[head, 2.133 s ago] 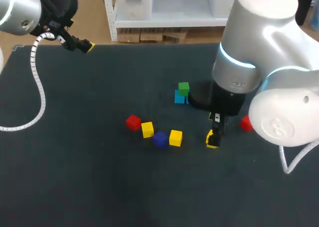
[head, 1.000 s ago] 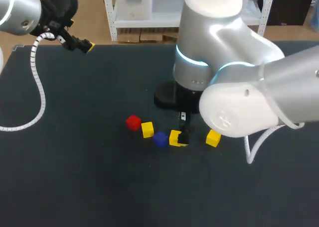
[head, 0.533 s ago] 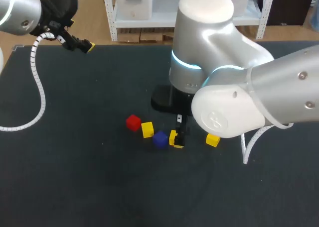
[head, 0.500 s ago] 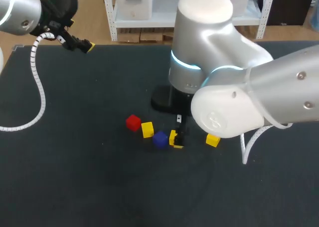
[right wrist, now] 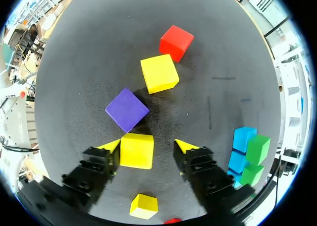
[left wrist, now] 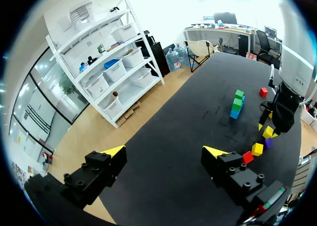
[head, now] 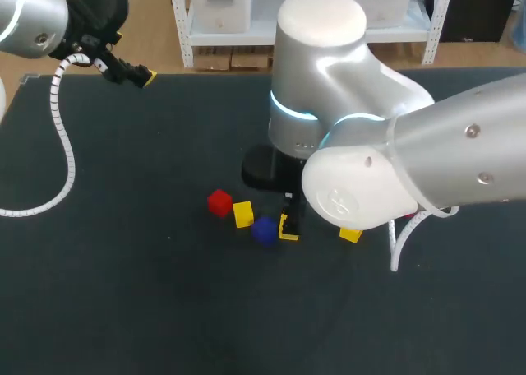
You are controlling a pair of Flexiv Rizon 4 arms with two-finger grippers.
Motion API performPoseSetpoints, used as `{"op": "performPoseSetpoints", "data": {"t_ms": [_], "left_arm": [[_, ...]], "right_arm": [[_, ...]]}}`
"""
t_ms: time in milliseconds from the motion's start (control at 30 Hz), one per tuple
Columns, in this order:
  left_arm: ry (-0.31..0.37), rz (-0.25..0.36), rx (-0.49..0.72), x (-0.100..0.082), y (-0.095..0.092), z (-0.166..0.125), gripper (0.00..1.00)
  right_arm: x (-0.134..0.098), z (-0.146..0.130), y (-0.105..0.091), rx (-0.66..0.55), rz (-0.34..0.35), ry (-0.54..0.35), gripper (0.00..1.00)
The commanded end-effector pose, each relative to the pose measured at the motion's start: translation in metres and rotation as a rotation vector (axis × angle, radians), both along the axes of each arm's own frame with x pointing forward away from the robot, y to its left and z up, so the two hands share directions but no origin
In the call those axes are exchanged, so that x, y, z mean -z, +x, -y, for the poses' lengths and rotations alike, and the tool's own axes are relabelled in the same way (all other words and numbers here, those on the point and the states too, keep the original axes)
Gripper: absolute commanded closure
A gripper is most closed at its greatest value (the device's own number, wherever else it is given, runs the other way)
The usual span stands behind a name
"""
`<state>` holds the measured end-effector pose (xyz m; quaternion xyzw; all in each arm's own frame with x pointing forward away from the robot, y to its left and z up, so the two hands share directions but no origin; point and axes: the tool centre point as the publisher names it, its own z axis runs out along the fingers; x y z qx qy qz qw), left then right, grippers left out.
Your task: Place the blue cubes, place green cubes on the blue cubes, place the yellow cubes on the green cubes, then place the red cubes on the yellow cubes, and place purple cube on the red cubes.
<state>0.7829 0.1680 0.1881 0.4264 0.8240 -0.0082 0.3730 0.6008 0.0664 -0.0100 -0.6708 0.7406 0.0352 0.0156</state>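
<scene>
yellow cube (right wrist: 136, 150) sits off-centre between my right gripper's (right wrist: 147, 146) open jaws; closing could shove it against the purple cube (right wrist: 127, 110) just ahead. left gripper (left wrist: 166, 154) gapes empty.

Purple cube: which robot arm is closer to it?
Right. The right end effector straddles a yellow cube next to the purple cube; the left end effector is far off, above the table's far left corner.

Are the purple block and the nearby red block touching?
Apart: right wrist view shows a yellow cube between the purple cube and the red cube.
</scene>
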Motion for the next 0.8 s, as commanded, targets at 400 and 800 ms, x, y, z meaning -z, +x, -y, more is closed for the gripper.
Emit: {"op": "performPoseSetpoints", "data": {"t_ms": [400,800], "left_arm": [[-0.003,0.001,0.006,0.0,0.0,-0.001,0.0],[-0.003,0.001,0.006,0.0,0.0,-0.001,0.0]], "right_arm": [[-0.038,0.028,-0.004,-0.053,-0.008,-0.006,1.0],[-0.103,0.057,0.021,-0.09,0.053,0.035,1.0]]}}
